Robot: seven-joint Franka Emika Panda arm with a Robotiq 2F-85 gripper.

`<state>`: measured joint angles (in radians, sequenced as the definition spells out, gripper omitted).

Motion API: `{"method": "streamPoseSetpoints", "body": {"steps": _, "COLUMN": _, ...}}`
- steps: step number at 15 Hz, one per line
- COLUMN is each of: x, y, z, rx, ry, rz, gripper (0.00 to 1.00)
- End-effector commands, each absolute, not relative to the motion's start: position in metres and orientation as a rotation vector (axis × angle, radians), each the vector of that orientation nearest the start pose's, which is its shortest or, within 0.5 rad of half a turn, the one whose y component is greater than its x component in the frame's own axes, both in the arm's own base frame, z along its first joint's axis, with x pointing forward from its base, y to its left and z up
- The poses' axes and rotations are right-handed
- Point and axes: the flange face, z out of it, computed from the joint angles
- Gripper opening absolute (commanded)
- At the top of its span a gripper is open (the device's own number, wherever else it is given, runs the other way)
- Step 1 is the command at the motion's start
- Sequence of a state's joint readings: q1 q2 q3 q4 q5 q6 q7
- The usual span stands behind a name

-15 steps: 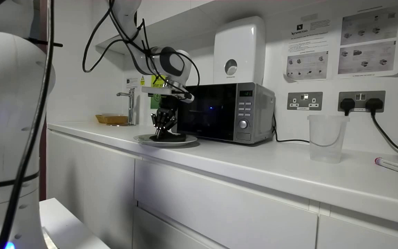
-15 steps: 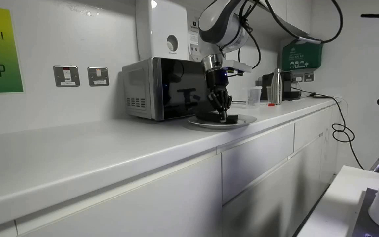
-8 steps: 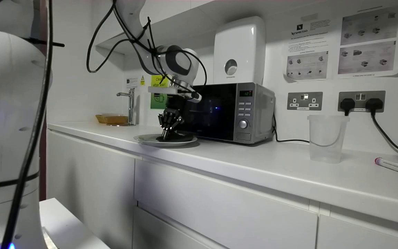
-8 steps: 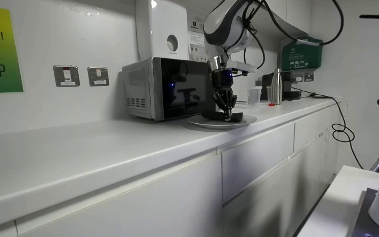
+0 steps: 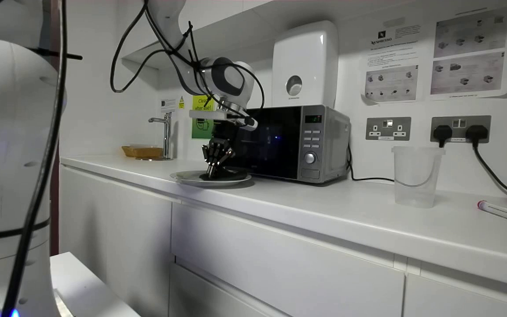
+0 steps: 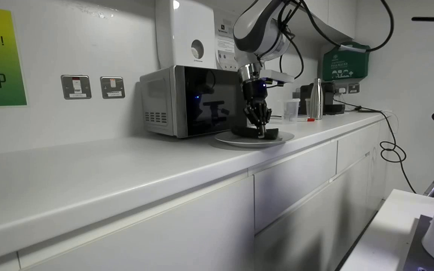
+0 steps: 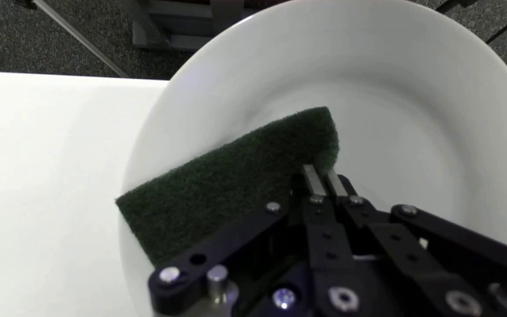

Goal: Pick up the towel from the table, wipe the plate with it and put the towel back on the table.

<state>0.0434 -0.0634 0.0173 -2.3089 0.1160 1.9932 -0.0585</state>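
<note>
Towel (image 7: 231, 176) on the plate (image 7: 412, 141), pinched near one end
Fingers (image 7: 314, 181) nearly together on it; skimpy bite could slip if wiping drags hard.

– What does the towel (image 7: 227, 176) look like?
– Dark green and fuzzy, nearly black in both exterior views, straight-edged, one short end pinched and bent.
– Where does it lie?
– On the plate (image 7: 416, 127), left of the plate's middle in the wrist view, one corner reaching the plate's rim.
– And the plate?
– Round, pale, shallow, right way up on the white desk (image 6: 96, 173), whose front edge runs close beside the plate.
</note>
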Motion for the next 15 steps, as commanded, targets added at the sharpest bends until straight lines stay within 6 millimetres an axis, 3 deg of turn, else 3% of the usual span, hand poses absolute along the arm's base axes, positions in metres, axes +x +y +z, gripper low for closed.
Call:
{"method": "streamPoseSetpoints", "body": {"steps": 1, "x": 0.480, "y": 0.036, "z": 0.351, "rx": -3.022, "ry": -0.098, "rz": 0.407, "gripper": 0.01}}
{"method": "streamPoseSetpoints", "body": {"steps": 15, "x": 0.505, "y": 0.072, "z": 0.347, "rx": -3.016, "ry": -0.196, "rz": 0.393, "gripper": 0.01}}
